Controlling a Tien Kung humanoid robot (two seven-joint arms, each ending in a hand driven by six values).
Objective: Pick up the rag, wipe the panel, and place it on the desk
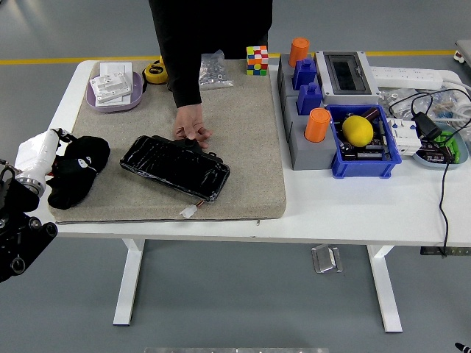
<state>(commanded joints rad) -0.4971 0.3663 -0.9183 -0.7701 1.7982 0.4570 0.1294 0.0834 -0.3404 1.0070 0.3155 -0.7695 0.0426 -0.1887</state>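
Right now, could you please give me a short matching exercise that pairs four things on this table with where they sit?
Things:
1. rag
2. panel
3. puzzle cube
4. yellow ball

Places:
A. inside the blue bin
B. far edge of the mat
C. mat's left end, by the left hand
D. middle of the mat, under the person's hand

Pairs: 1-C, 2-D, 3-B, 4-A
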